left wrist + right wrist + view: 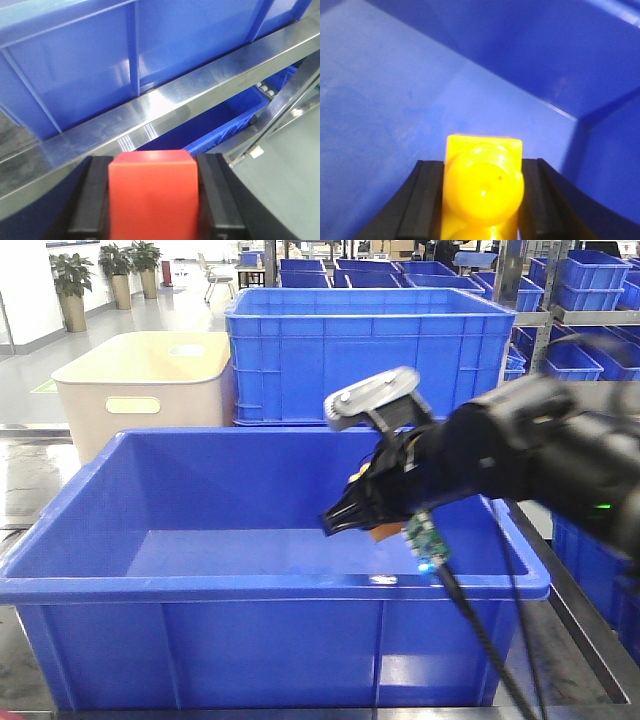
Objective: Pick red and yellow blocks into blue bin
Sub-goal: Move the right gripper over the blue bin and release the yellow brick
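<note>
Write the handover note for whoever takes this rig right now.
Left hand: shut on the red cube, outside the bin, near a steel rail.
Right hand: shut on the yellow brick, inside the blue bin, above its floor.
Done: both blocks are picked; neither is released.
Left: drop the brick, then bring the cube over the bin and release it.
</note>
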